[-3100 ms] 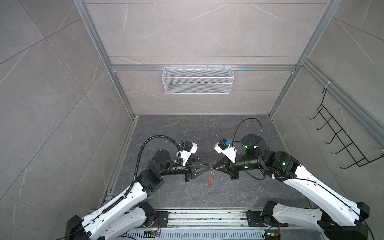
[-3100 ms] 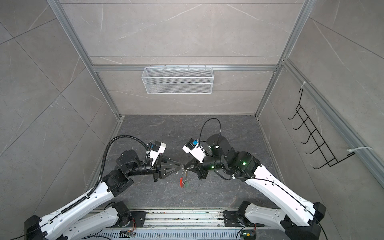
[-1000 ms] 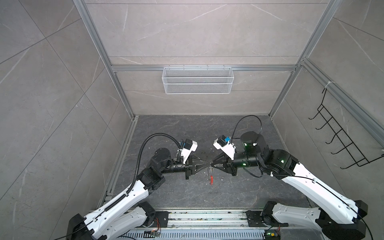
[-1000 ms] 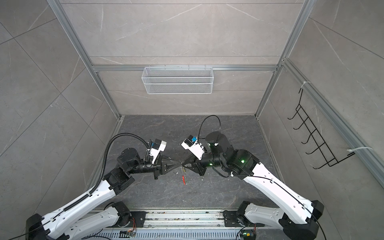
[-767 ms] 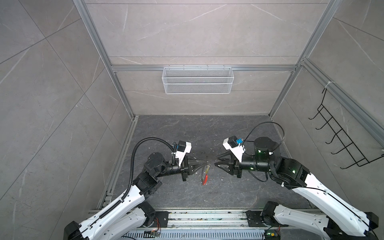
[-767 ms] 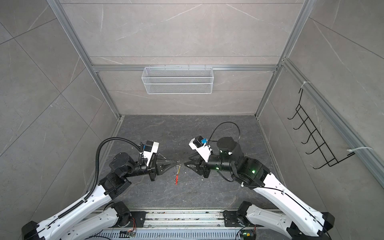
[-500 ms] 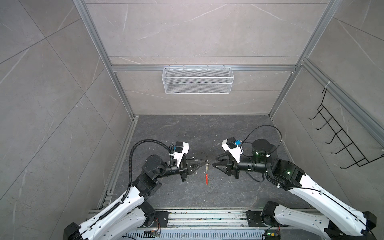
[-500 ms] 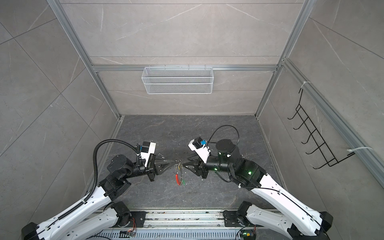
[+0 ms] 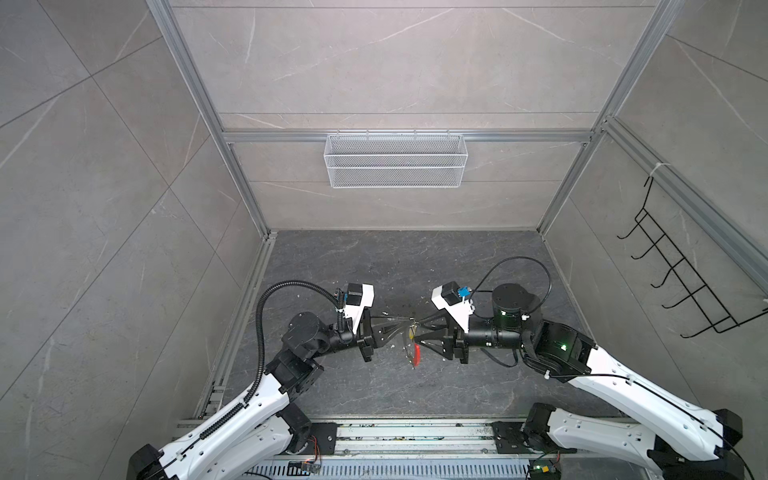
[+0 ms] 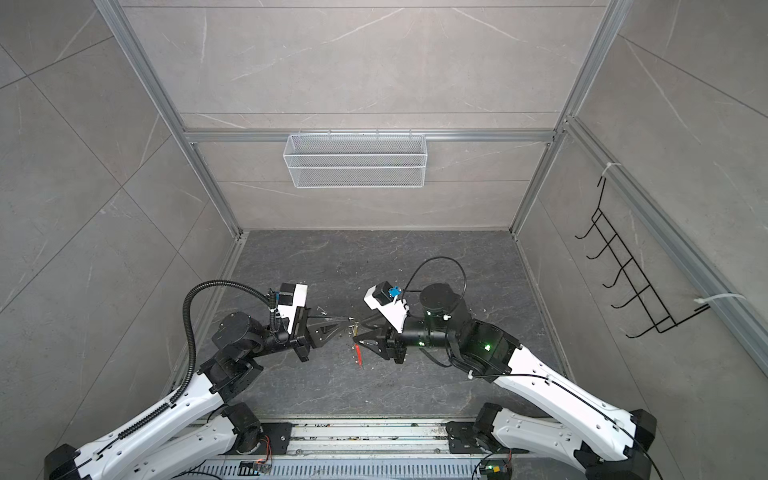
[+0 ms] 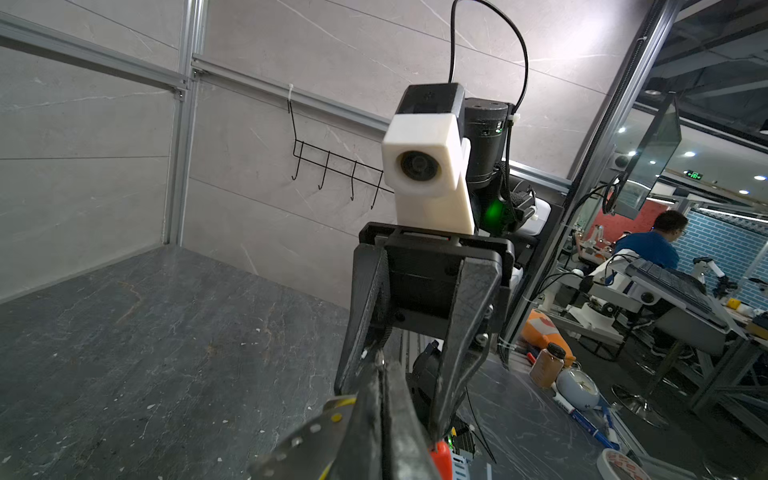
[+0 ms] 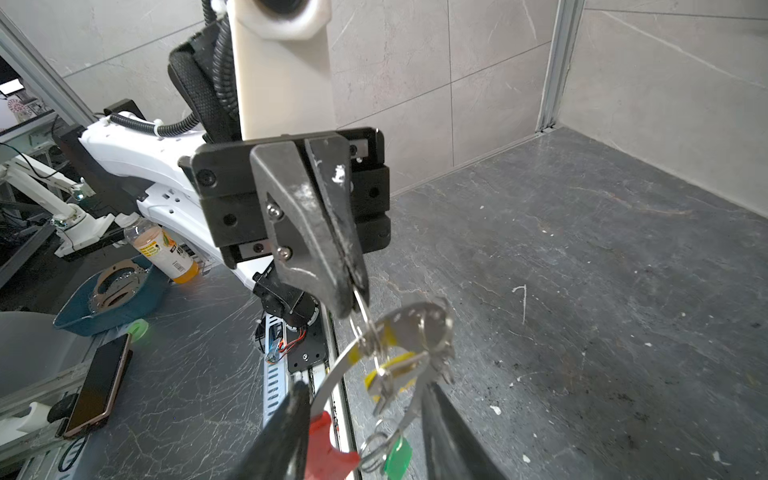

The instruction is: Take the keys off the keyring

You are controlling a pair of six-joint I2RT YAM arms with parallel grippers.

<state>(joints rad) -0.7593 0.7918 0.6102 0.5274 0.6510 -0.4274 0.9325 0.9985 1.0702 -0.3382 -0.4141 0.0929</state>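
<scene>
Left gripper (image 12: 352, 296) is clamped on the keyring (image 12: 331, 382), right gripper (image 12: 370, 434) jaws open astride the keys (image 12: 415, 324); next, I reckon, close on one and work it off rightward.

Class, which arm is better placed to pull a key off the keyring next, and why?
Right, probably. The left gripper is shut on the keyring; the right gripper is open, with the keys hanging between its jaws.

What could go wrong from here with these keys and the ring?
The left gripper pinches the keyring only by a thin wire; a tug may slip it. The open right gripper straddles the dangling keys, so closing may catch the red segment instead.
</scene>
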